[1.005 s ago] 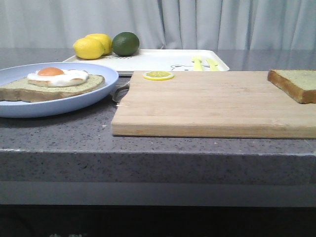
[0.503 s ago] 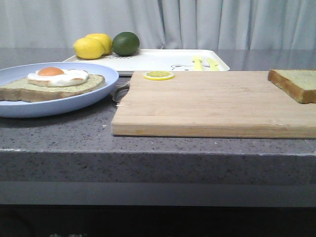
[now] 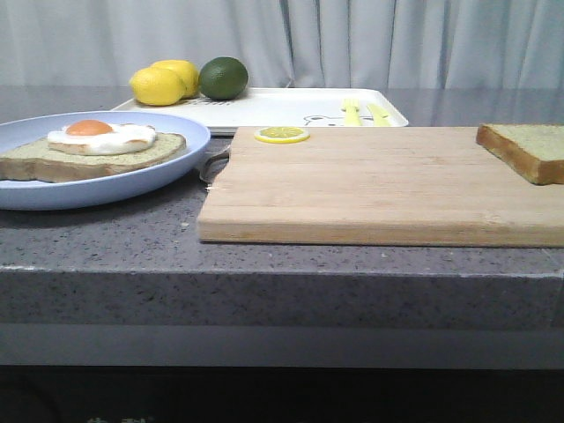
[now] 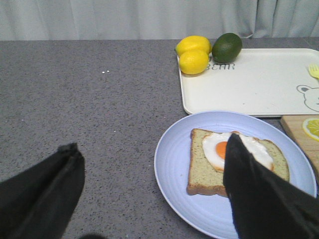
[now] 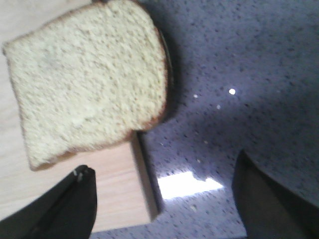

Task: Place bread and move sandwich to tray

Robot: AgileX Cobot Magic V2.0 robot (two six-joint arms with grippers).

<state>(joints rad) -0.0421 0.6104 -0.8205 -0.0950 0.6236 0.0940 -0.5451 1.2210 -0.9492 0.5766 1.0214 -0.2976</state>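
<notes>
Only the right arm's really moved this past second: right pincer [image 5: 162,199] hangs spread wide over the bread [image 5: 89,79], grab's still pending.

Pale blue plate [image 3: 176,163] is seen at left on the desk [image 3: 282,256], carrying a bread slice [image 3: 53,159] topped by a fried egg [image 3: 101,135]. Wooden cutting board [image 3: 379,185] lies beside it, with a lemon slice [image 3: 282,135] and the bread [image 3: 527,150] on it. White tray [image 3: 282,106] behind holds two lemons [image 3: 159,85] and a lime [image 3: 223,77].

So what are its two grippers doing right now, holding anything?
Left gripper: open, holding nothing, above the plate.
Right gripper: open, holding nothing, near the bread.
</notes>
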